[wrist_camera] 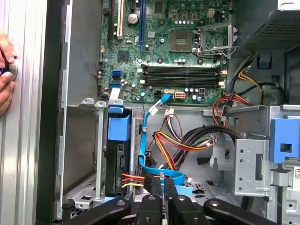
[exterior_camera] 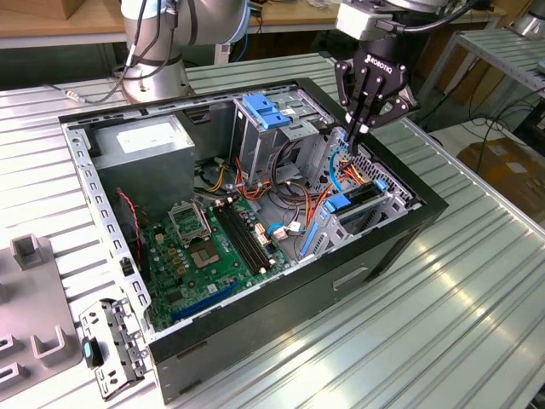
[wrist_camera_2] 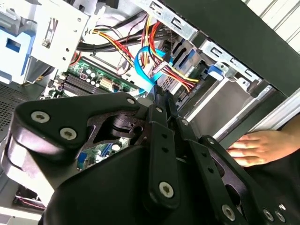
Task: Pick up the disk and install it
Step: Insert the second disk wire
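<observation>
**Gripper down among the cables, disk seated in its bay**

The gripper (exterior_camera: 364,126) hangs over the open computer case (exterior_camera: 426,209), fingers drawn together with nothing visibly held, its tips reaching down among the blue data cable (wrist_camera: 149,140) and the red, yellow and orange power wires (wrist_camera: 176,140). Just below and beside the fingertips, the disk (wrist_camera: 117,159) stands on edge in the drive bay, its blue carrier rail (wrist_camera: 118,127) uppermost and wires plugged into its end. Farther from the gripper lies the green motherboard (exterior_camera: 217,247). Beyond the case wall a person's hand (wrist_camera_2: 255,147) rests on the ribbed tabletop (exterior_camera: 477,307).
</observation>
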